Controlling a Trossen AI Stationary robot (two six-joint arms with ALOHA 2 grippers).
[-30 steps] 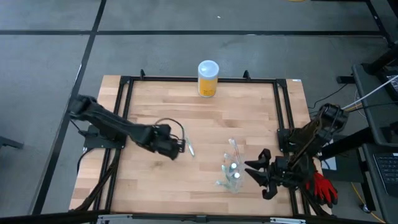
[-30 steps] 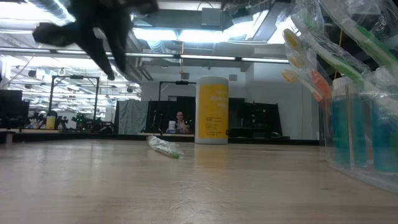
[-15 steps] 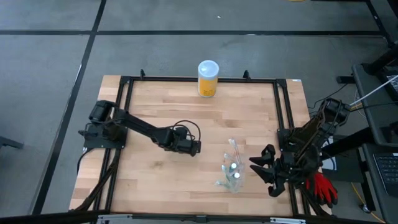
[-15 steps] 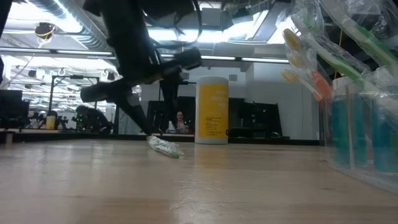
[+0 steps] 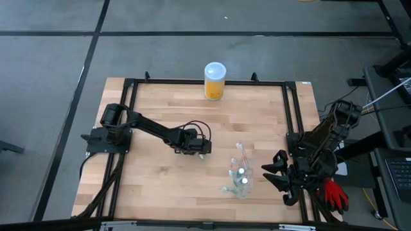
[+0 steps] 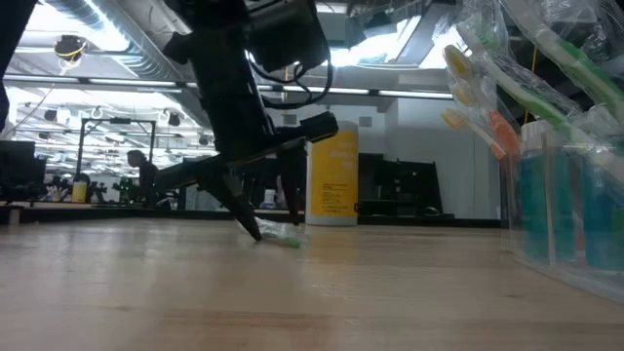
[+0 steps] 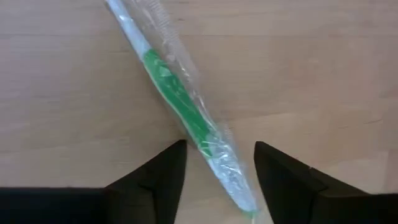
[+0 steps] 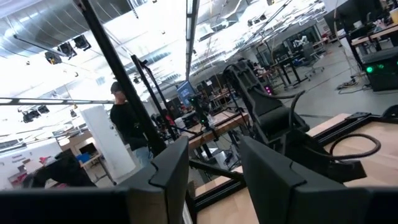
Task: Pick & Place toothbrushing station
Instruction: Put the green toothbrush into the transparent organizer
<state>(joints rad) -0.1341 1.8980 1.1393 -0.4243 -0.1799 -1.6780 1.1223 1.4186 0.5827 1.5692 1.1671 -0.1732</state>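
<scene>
Green toothbrush btwn open L jaws

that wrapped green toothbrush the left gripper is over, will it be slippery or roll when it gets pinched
Probably slippery: the green toothbrush lies in glossy clear wrap. It looks slim and light, so the left gripper, open astride it, could skid or twist it on the table.

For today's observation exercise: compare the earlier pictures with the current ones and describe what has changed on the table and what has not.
The left gripper swept across to the wrapped green-and-white toothbrush lying on the wooden table and came down over it, fingers open on either side, not yet gripping. The right gripper shifted slightly at the table's edge. The clear plastic cup of toothbrushes and the yellow jar with white lid stayed put.
</scene>
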